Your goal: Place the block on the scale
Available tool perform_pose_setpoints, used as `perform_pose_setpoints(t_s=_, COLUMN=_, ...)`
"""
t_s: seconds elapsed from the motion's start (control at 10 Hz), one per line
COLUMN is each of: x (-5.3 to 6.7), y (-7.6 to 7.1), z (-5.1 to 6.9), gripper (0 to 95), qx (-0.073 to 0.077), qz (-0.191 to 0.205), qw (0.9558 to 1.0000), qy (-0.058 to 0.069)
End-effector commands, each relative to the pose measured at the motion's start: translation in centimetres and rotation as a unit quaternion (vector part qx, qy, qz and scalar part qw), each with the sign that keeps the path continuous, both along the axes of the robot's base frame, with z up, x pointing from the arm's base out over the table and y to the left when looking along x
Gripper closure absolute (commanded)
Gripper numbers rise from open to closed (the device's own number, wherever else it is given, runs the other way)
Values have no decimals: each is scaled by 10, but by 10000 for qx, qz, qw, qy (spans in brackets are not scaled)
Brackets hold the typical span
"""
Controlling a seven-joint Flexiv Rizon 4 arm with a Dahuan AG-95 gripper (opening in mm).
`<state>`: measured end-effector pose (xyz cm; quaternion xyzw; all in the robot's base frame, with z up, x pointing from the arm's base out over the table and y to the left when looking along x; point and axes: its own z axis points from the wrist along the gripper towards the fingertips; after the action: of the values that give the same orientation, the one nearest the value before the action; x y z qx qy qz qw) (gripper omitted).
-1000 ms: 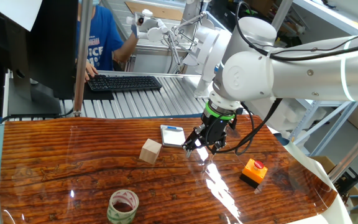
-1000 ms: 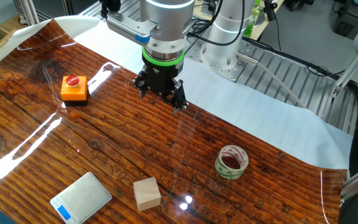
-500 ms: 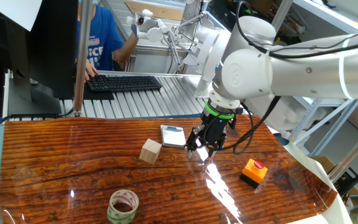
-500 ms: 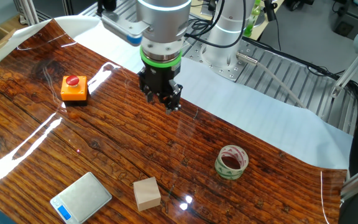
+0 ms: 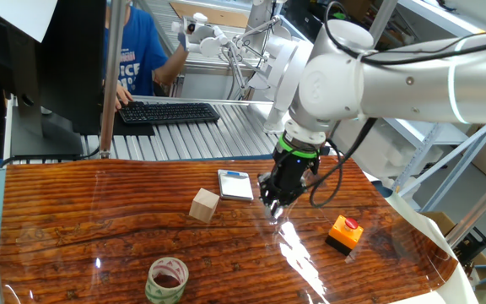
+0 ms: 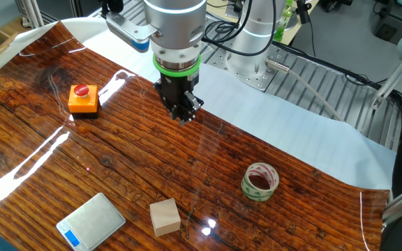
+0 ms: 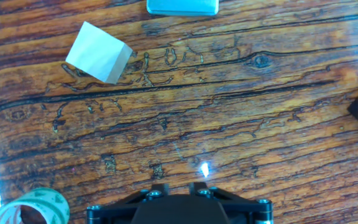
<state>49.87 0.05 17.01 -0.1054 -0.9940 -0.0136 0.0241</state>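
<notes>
The block [image 5: 203, 205] is a plain tan wooden cube on the wooden table, also visible in the other fixed view [image 6: 165, 217] and at the upper left of the hand view [image 7: 98, 52]. The scale [image 5: 235, 184] is a thin silver plate with a bluish display, just right of and behind the block; it also shows in the other fixed view [image 6: 91, 221] and at the top edge of the hand view [image 7: 183, 6]. My gripper [image 5: 272, 203] hovers above the table to the right of both, partly closed and empty [image 6: 185, 117] [image 7: 178, 186].
An orange button box [image 5: 344, 234] sits to the gripper's right, also in the other fixed view [image 6: 83, 98]. A tape roll [image 5: 167, 280] stands near the front edge [image 6: 259, 181]. A person works at a keyboard [image 5: 169, 111] behind the table.
The gripper has partly closed its fingers, and it has come down slightly. Block and scale have not moved.
</notes>
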Motion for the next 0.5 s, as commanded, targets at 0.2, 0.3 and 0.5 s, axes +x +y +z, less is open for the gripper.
perform_pose_setpoints(t_s=0.2, x=-1, y=0, z=-1, gripper=950, qx=12, qz=27, qw=10000, qy=17)
perform_pose_setpoints(t_s=0.3, x=-1, y=1, z=-1, gripper=950, qx=3, qz=54, qw=10000, qy=-3)
perform_pose_setpoints(t_s=0.5, x=-3, y=1, z=-1, gripper=950, qx=-9, qz=65, qw=10000, qy=-4)
